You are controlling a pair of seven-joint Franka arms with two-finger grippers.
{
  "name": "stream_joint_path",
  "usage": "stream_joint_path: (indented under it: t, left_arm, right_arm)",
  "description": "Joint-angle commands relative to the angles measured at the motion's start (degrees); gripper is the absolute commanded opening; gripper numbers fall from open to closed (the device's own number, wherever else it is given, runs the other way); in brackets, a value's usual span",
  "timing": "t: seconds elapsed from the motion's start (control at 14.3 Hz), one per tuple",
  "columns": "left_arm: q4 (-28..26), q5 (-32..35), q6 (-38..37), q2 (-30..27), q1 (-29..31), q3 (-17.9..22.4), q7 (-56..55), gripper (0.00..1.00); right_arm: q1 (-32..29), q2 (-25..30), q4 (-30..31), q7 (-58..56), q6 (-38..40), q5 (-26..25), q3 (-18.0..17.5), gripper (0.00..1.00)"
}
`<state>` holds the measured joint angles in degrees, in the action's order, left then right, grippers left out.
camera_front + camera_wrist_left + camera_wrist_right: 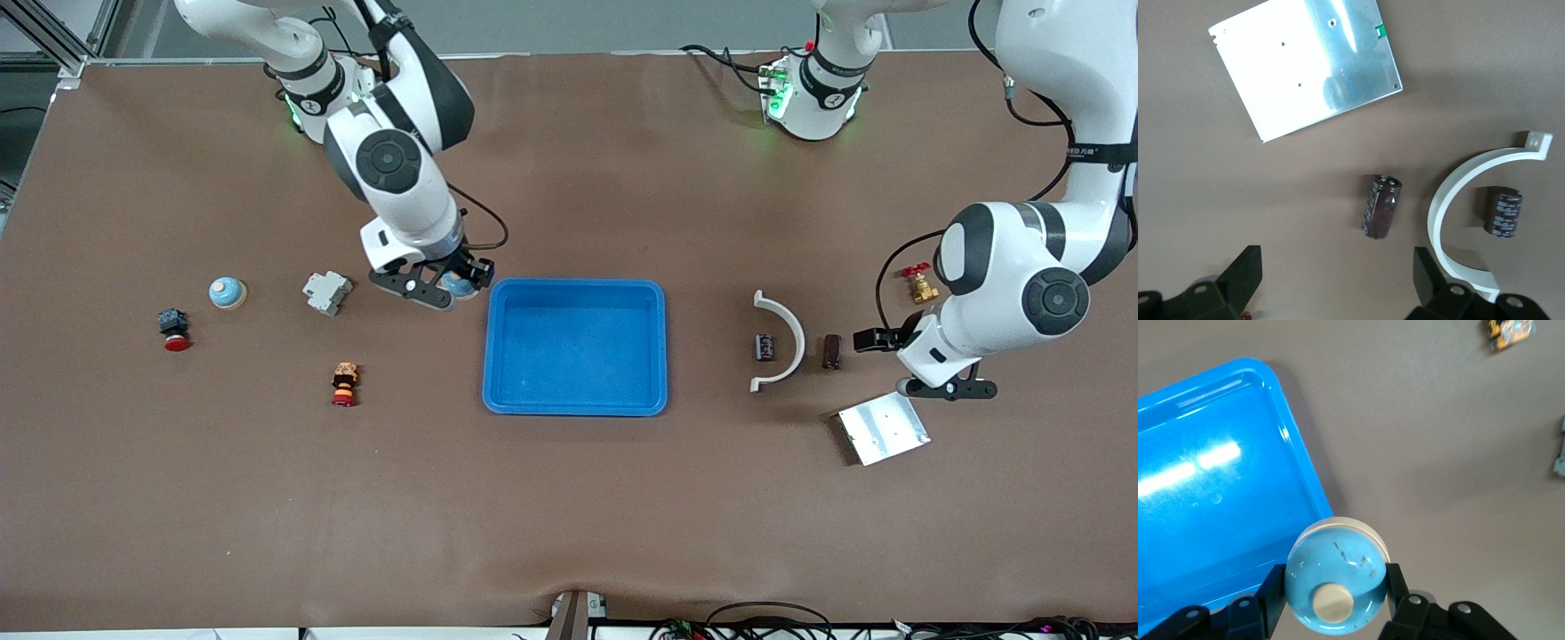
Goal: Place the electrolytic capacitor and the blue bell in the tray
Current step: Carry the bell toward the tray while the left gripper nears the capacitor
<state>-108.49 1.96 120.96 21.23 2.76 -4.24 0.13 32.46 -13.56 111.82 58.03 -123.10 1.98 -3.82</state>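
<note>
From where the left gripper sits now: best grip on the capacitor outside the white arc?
Probably straight down on the capacitor, fingers across the middle of its dark round body. It lies on its side with bare table along both long flanks, clear of the white curved bracket and metal plate. The left gripper is open near it.

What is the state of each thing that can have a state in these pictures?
Left gripper: open, over the table beside one capacitor.
Right gripper: shut on a blue bell, beside the tray's rim.
Blue tray: holds nothing.
Second blue bell: upright on the table.
Second capacitor: lying inside the white curved bracket.
</note>
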Motion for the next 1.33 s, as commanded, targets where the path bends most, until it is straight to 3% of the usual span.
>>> stream_joint_path:
  t: [0.0,0.21,0.49,0.91,1.26]
  left_arm:
    - [0.3,1.11,2.85,1.7,0.32,-0.24,1.46,1.0]
    - [-3.47,1.11,9.89,1.44,0.23,-0.24,1.46,1.0]
    - [-5.68,1.2,12.01,1.44,-0.65,-0.42,1.46,1.0]
    - [-12.88,3.31,20.17,1.18,-0.83,-1.56,1.8,1.0]
    - [-14.47,3.22,21.42,1.62,-0.3,-2.0,5.23,1.0]
  right_arm:
    - [2.69,-3.83,-2.12,5.84,-1.96,-1.1,0.66,0.0]
    - [5.68,-7.61,-2.3,11.64,-7.22,-1.1,0.75,0.0]
    - [8.06,-12.8,-3.27,14.83,-12.86,-1.27,0.92,0.0]
    - [10.0,-20.8,-10.99,18.33,-12.78,-3.9,1.28,0.0]
    - [9.82,-25.72,-15.92,19.48,-13.39,-5.4,1.28,0.0]
